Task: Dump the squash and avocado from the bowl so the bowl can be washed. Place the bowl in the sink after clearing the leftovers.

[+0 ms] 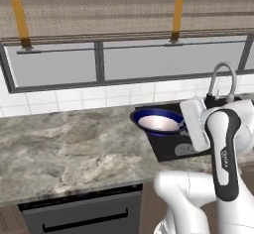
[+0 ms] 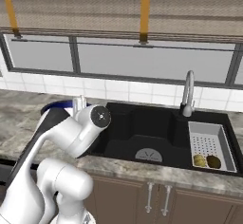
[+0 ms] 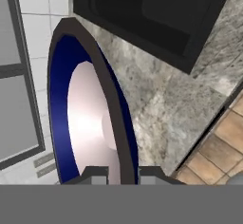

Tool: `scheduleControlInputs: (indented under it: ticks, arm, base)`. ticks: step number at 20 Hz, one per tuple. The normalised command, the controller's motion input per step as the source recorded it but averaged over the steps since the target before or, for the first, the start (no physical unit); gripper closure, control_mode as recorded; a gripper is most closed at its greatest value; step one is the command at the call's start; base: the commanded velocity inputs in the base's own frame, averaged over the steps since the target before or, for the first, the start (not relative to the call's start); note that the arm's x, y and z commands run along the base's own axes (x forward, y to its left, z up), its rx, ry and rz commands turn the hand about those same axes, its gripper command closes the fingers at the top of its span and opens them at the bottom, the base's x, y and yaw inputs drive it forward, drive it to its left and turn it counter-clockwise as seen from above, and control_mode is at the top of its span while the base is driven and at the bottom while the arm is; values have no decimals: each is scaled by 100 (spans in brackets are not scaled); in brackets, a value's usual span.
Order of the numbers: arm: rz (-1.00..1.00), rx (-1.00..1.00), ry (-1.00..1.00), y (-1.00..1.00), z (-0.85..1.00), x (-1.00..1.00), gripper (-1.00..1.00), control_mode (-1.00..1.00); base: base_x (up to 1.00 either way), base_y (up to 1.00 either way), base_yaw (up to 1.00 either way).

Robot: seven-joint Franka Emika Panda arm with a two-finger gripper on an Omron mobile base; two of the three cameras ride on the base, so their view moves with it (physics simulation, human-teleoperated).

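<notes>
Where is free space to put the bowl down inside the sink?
The black floor of the sink around the drain is bare. The right end is crowded: a tray there holds the squash and avocado. The gripper holds the bowl at the sink's left edge.

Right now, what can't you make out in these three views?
- Gripper fingers: hand view, only the tips show; the bowl rim runs between them.
- Bowl: right base view, mostly hidden behind the arm.
- Sink: left base view, covered by the arm.
- Squash and avocado: right base view, too small for detail.
</notes>
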Motion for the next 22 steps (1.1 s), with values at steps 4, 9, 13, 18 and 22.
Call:
scheduleControlInputs:
  ticks: [4,9,13,18,22]
  arm:
    - [0,0,0,0,0,0,100,100]
    - [0,0,0,0,0,0,100,100]
    - [-26,1,19,-34,0,40,100,-100]
    - [-39,2,36,-54,0,42,100,-100]
    - [-50,8,35,-51,-5,23,100,-100]
  base:
    - [66,-5,-16]
    - [69,-6,-15]
    - [0,0,0]
    - [0,0,0]
    - [0,0,0]
